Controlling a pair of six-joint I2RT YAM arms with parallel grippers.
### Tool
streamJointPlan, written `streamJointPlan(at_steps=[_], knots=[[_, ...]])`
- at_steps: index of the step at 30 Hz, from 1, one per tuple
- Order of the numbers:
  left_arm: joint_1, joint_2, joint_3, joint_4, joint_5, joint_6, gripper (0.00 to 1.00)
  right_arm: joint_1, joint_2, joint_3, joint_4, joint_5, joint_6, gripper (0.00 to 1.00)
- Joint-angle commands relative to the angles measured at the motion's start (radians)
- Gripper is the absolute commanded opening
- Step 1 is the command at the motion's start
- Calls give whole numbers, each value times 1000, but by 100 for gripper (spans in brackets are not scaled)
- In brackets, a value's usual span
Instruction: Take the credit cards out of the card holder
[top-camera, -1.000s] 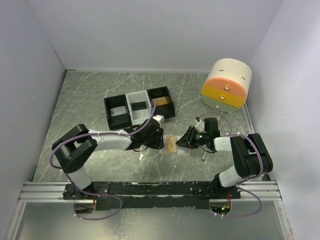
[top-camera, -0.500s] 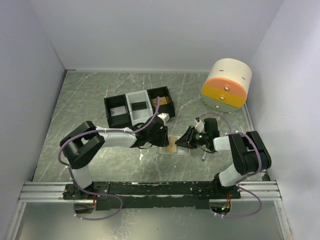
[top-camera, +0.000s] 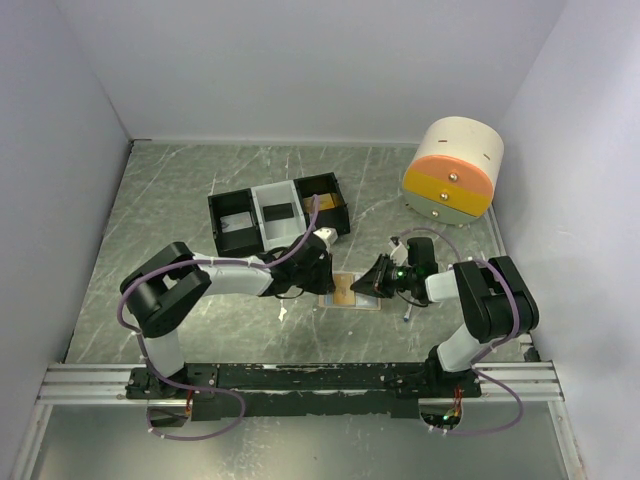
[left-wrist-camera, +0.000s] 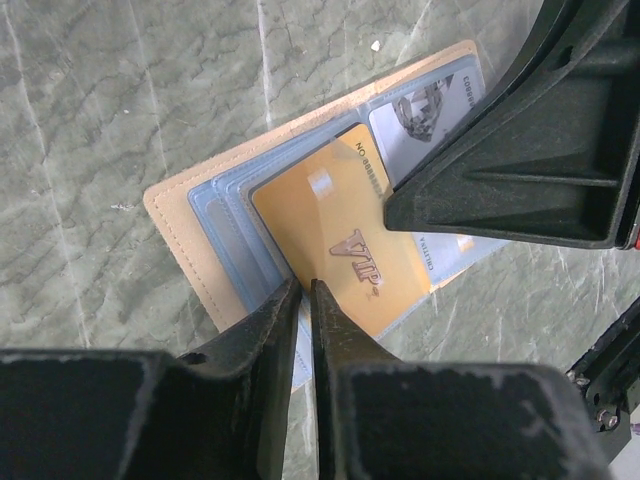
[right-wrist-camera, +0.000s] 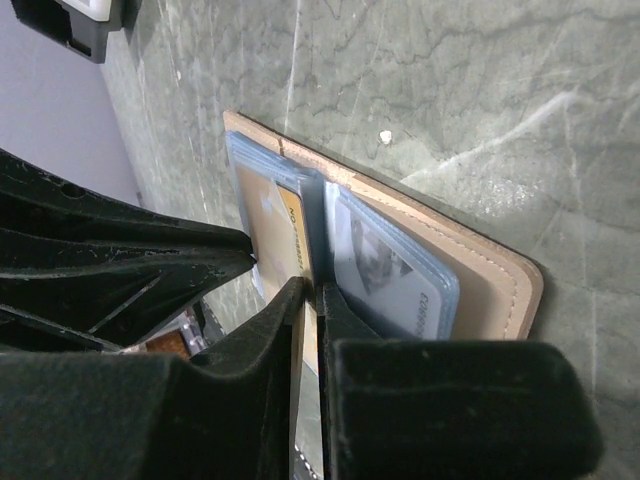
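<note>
Open card holder (top-camera: 348, 292) lies on the bench (top-camera: 200, 330) between the arms, left end effector (left-wrist-camera: 303, 285) nearly clenched at the gold VIP card (left-wrist-camera: 330, 230) edge, right end effector (right-wrist-camera: 310, 290) nearly clenched at the fold, grasps unclear; a thin pinch may slip or drag the holder.

Left end effector (left-wrist-camera: 305, 290), right end effector (right-wrist-camera: 308, 292), seemingly pinched
</note>
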Motion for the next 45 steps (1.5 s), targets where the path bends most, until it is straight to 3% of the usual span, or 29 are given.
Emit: streamJointPlan(at_steps=[1,4,9,14,21,29,39,45], knots=[[-4,36,-11,-36,29,27,21,-5,19,-19,52,-33,26,6],[-4,37,-15,-71,-12,28,20,-7,1,-10,7,-6,8,0],[-4,37,-33,-138,-93,12,18,-46,-42,-8,-77,44,-37,0],[-4,38,-52,-130,-89,8,17,-87,-20,-12,-68,-10,-50,0],[-4,50,-47,-140,-102,13,16,-105,-69,10,-201,62,-140,0],[-4,66,-53,-137,-106,9,16,-173,-29,45,-312,-44,-262,0],[-4,40,-60,-146,-125,10,16,-178,-108,15,-372,118,-248,0],[-5,8,-68,-139,-121,14,17,-178,-132,0,-312,96,-210,0]])
